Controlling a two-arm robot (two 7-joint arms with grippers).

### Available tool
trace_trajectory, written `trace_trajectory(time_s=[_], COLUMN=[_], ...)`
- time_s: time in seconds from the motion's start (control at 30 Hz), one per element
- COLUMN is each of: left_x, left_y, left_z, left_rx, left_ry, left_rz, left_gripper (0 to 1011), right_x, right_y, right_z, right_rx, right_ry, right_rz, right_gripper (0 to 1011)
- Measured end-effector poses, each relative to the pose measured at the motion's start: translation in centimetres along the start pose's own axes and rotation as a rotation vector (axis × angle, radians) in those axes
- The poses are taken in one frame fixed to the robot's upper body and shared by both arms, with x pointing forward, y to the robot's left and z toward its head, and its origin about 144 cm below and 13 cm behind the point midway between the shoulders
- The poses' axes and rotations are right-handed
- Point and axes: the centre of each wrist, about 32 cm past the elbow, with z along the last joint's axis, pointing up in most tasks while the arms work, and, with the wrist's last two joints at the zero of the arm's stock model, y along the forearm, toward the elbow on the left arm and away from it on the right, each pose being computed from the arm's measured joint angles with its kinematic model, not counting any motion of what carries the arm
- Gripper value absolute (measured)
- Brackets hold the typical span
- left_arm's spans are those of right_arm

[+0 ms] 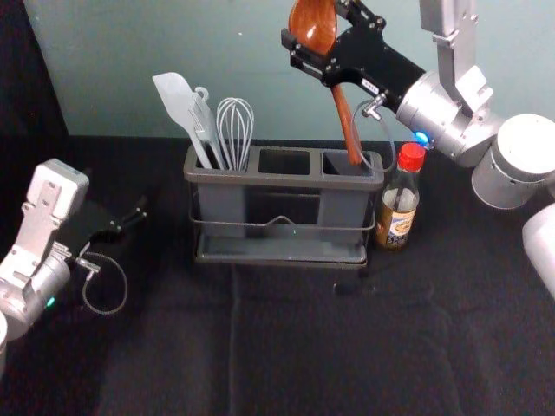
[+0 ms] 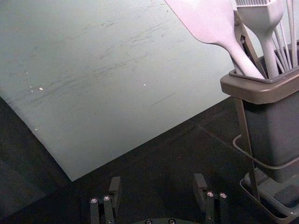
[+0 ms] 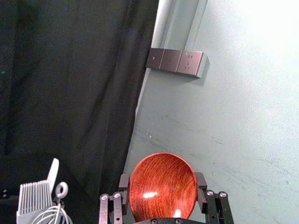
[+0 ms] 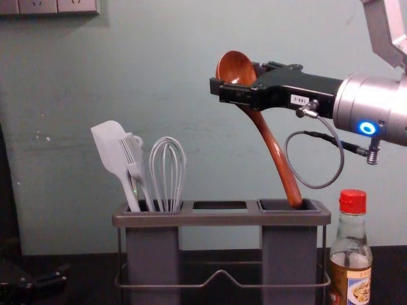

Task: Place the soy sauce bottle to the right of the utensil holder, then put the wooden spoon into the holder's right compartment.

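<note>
The wooden spoon (image 1: 313,24) is tilted, bowl up, with my right gripper (image 1: 314,54) shut on its bowl. In the right wrist view the red-brown spoon bowl (image 3: 162,186) sits between the fingertips of my right gripper (image 3: 162,189). The spoon's handle end (image 4: 293,194) is at the opening of the utensil holder's right compartment; how deep it reaches cannot be told. The grey utensil holder (image 1: 286,180) stands upright. Just to its right is the soy sauce bottle (image 1: 400,204), red-capped and upright. My left gripper (image 1: 130,221) is idle at the left, open in the left wrist view (image 2: 158,189).
A white spatula (image 4: 111,149), a brush (image 4: 133,155) and a whisk (image 4: 168,168) stand in the holder's left compartment. The wall (image 1: 173,43) rises behind the black-covered table (image 1: 286,347). My right arm extends above the bottle from the right.
</note>
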Motion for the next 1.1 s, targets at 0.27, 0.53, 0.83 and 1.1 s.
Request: trace_trajectory(time_s=[0.27, 0.53, 0.83, 1.1], left_x=[0.0, 0.0, 0.0, 0.0], left_y=[0.0, 0.0, 0.0, 0.0], left_z=[0.0, 0.0, 0.0, 0.0], left_rx=[0.000, 0.000, 0.000, 0.000], left_ry=[0.000, 0.000, 0.000, 0.000], left_rz=[0.000, 0.000, 0.000, 0.000], left_gripper=[1005, 1005, 1005, 1005], right_x=[-0.3, -0.7, -0.7, -0.4], right_y=[0.0, -1.1, -3.4, -5.1], right_z=[-0.6, -1.3, -1.4, -0.7], right_rx=[-0.010, -0.036, -0.063, -0.084], right_ry=[0.007, 0.030, 0.071, 0.092], right_rz=[0.004, 0.027, 0.043, 0.056], right_gripper=[841, 841, 841, 841])
